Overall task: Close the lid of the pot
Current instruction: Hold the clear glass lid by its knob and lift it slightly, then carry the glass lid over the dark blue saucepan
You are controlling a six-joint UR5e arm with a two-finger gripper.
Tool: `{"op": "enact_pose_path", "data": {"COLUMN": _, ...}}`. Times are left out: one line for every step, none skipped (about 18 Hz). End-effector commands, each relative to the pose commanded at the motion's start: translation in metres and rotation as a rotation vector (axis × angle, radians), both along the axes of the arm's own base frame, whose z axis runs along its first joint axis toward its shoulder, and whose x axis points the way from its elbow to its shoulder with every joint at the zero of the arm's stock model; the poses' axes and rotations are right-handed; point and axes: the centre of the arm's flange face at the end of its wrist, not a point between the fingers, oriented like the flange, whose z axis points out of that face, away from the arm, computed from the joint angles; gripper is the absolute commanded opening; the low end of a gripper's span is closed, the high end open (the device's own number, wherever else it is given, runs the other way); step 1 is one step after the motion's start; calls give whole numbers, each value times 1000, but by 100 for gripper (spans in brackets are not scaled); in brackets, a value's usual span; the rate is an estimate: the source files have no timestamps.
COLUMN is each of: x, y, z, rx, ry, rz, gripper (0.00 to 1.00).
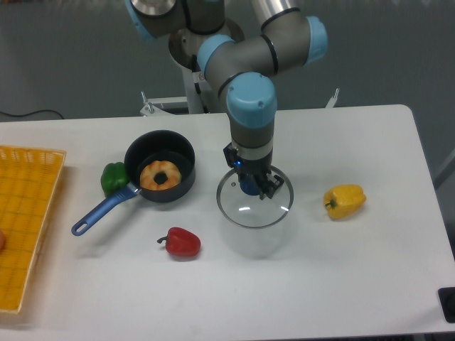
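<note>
A green pepper point(113, 177) lies on the white surface point(341, 277), and a red pepper point(182, 243) lies nearer the front edge. A yellow pepper point(345, 201) lies at the right side. A yellow basket point(25, 220) stands at the left edge. A donut point(161, 175) is also seen.
</note>
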Motion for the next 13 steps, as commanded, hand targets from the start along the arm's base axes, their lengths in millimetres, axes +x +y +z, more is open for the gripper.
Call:
{"op": "enact_pose_path", "data": {"x": 5, "y": 3, "z": 0, "rx": -3, "ry": -2, "rz": -5, "gripper": 48}}
{"op": "enact_pose_path", "data": {"x": 11, "y": 7, "z": 0, "rx": -4, "ry": -3, "rz": -14, "gripper": 48}}
{"op": "enact_pose_path", "data": {"x": 17, "y": 9, "z": 2, "rx": -6, "ry": -6, "rz": -21, "gripper": 48}}
{"op": "enact_pose_path", "data": {"x": 24, "y": 10, "z": 7, "rx": -9, "ry": -10, "rz": -29, "gripper": 48}}
{"op": "enact_pose_path", "data": {"x": 31, "y": 10, "z": 10, "rx": -15, "ry": -17, "rz": -25, "gripper": 48}}
{"op": "enact_pose_path", "data": {"x": 40, "y": 14, "z": 14, "rx": -18, "ry": -19, "rz": -20, "gripper": 48}}
{"op": "enact_pose_path", "data": {"x": 55, "y": 17, "z": 17, "rx": -22, "ry": -24, "rz": -26, "gripper": 48}}
{"op": "enact_pose_path", "data": {"x": 68, "y": 18, "z": 19, "rx": -26, "ry": -26, "rz": -37, "gripper": 48}}
{"op": "enact_pose_path", "data": {"x": 81, "y": 17, "z": 21, "rx": -27, "ry": -24, "rz": -44, "gripper": 48}}
{"op": "enact_pose_path", "data": {"x": 94, "y": 17, "z": 20, "rx": -28, "ry": -25, "rz": -44, "gripper": 48}}
{"op": "enact_pose_path", "data": {"x": 108, "y": 19, "z": 21, "rx": -26, "ry": -24, "rz": -47, "gripper": 48}}
{"op": "enact_pose_path", "data": {"x": 117, "y": 21, "z": 21, "rx": -31, "ry": -27, "rz": -47, "gripper": 48}}
{"op": "enact_pose_path", "data": {"x": 127, "y": 23, "z": 18, "rx": -45, "ry": -29, "rz": -52, "gripper": 48}}
